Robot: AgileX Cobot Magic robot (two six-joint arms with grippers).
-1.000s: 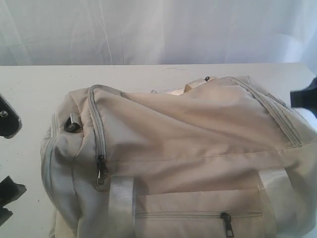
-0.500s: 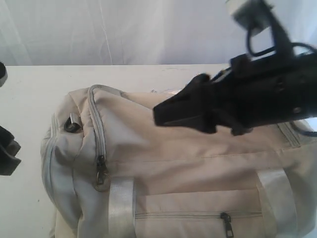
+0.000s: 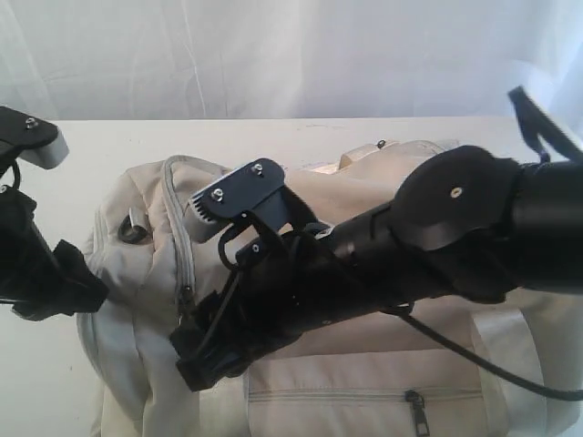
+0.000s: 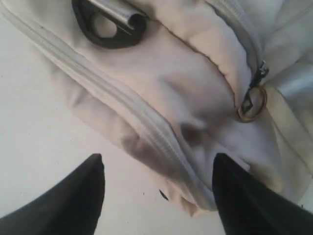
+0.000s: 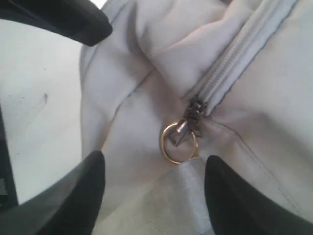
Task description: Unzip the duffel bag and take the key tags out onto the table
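The cream duffel bag (image 3: 346, 373) lies on the white table (image 3: 91, 146) with its main zipper (image 5: 230, 63) closed. A gold ring pull (image 5: 178, 142) hangs at the zipper's end, by a pale webbing handle (image 5: 161, 205). My right gripper (image 3: 187, 357) reaches across the bag to its left end. It hovers open (image 5: 155, 161) just over the ring, touching nothing. My left gripper (image 3: 86, 289) is open (image 4: 159, 166) at the bag's left end, with the bag's bottom edge (image 4: 195, 196) between its fingers. The same ring (image 4: 253, 104) shows nearby. The key tags are hidden.
A black strap loop with a metal bar (image 4: 110, 22) sits on the bag's end panel. A front pocket zipper (image 3: 417, 405) runs along the near side. The right arm (image 3: 455, 228) covers the bag's top. A white curtain (image 3: 273, 55) hangs behind the table.
The right arm has swung in from the right, across the bag and down to the zipper pull at its left end. The left arm has moved up to the bag's left end.
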